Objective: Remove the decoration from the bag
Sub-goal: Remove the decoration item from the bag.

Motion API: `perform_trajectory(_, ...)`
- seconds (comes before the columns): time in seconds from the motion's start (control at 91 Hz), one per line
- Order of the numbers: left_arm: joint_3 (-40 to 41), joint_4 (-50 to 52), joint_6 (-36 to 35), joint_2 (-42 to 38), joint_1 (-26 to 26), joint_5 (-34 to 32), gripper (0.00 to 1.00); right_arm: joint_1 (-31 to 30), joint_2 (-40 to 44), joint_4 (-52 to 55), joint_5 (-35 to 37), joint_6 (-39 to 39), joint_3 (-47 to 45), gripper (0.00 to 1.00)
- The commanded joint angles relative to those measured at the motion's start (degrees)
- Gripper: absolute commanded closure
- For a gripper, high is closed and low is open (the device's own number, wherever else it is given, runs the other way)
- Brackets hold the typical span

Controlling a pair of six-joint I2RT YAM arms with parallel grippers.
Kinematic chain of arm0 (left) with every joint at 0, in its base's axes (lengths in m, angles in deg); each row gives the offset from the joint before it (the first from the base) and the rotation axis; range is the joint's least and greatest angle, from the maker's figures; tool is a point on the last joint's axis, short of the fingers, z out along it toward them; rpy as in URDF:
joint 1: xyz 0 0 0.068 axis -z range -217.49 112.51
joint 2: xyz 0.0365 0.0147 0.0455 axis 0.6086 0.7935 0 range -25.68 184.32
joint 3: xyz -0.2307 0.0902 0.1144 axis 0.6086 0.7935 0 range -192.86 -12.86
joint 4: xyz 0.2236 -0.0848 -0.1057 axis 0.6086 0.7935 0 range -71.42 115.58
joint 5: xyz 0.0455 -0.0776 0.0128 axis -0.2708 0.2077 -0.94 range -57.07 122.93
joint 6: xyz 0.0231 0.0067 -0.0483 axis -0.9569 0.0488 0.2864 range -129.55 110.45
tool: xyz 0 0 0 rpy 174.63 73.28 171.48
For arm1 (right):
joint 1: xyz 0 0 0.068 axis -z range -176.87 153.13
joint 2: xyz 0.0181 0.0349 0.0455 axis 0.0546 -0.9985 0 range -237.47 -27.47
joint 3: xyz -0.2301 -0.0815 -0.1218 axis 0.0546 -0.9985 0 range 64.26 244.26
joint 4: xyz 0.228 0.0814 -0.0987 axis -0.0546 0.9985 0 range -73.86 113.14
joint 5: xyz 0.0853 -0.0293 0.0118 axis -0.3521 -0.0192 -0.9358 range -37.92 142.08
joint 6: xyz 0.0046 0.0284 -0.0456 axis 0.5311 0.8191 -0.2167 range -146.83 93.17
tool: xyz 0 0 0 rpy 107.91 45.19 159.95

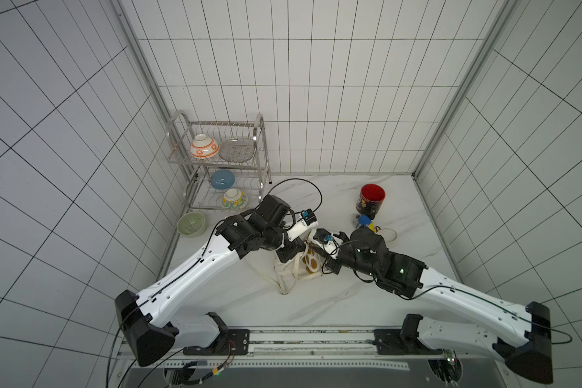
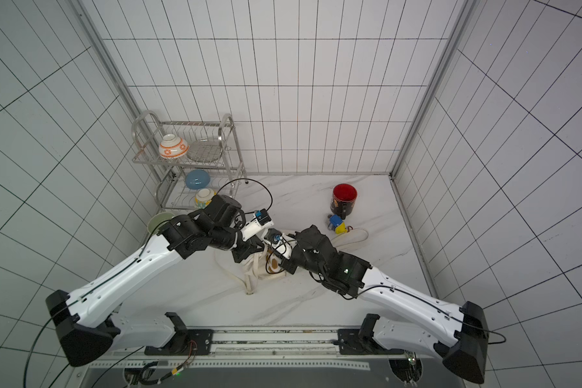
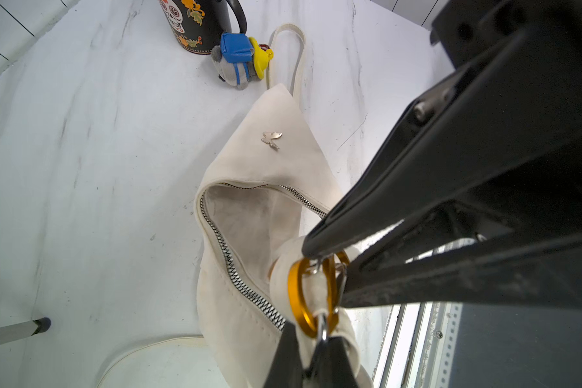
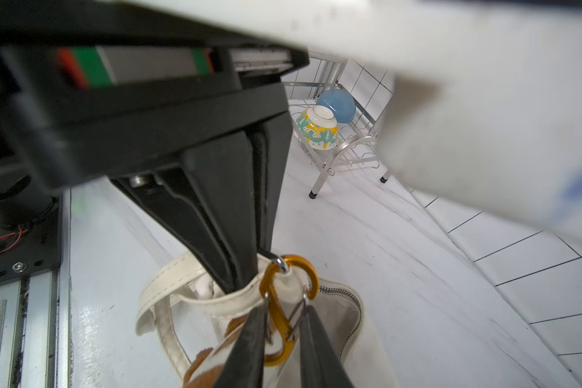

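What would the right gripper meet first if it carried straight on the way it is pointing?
The orange carabiner, which sits between the right gripper's jaws, clipped to the bag; just beyond it, probably the left gripper's tips, shut on the silver metal piece joined to the carabiner, though depth is unclear.

We are looking at white tiled walls [image 1: 316, 100] enclosing a marbled counter [image 1: 316, 302]; a steel dish rack [image 1: 215, 162] is standing at ten o'clock.
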Motion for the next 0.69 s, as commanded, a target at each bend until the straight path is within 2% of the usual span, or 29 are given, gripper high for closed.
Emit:
perform_trajectory(0.0, -2.4, -3.1, 2.5, -0.4, 1.1, 6.7, 1.00, -1.1, 0.2, -2.8, 5.3, -0.3, 0.0, 0.78)
perform_trajectory(0.209, -1.7, -3.1, 2.6, -0.9, 1.1, 7.9, 1.00, -1.8, 0.2, -5.2, 6.1, -1.8, -1.0, 0.77)
perform_trajectory(0.385, -1.1, -1.5, 0.9, -1.5, 1.1, 6.4, 1.00, -1.8, 1.0, -5.6, 6.8, -2.2, -1.3, 0.91)
perform_trajectory(0.506, -1.5, 1.2, -1.4, -1.0, 1.1, 3.8, 1.00, -1.7, 2.6, -3.6, 8.9, -4.6, -0.9, 0.95)
perform_trajectory(0.682, -2.4, 1.9, -4.0, -0.4, 1.5, 2.1, 1.00, -1.9, 2.4, 3.1, 6.4, -9.4, 2.8, 0.97)
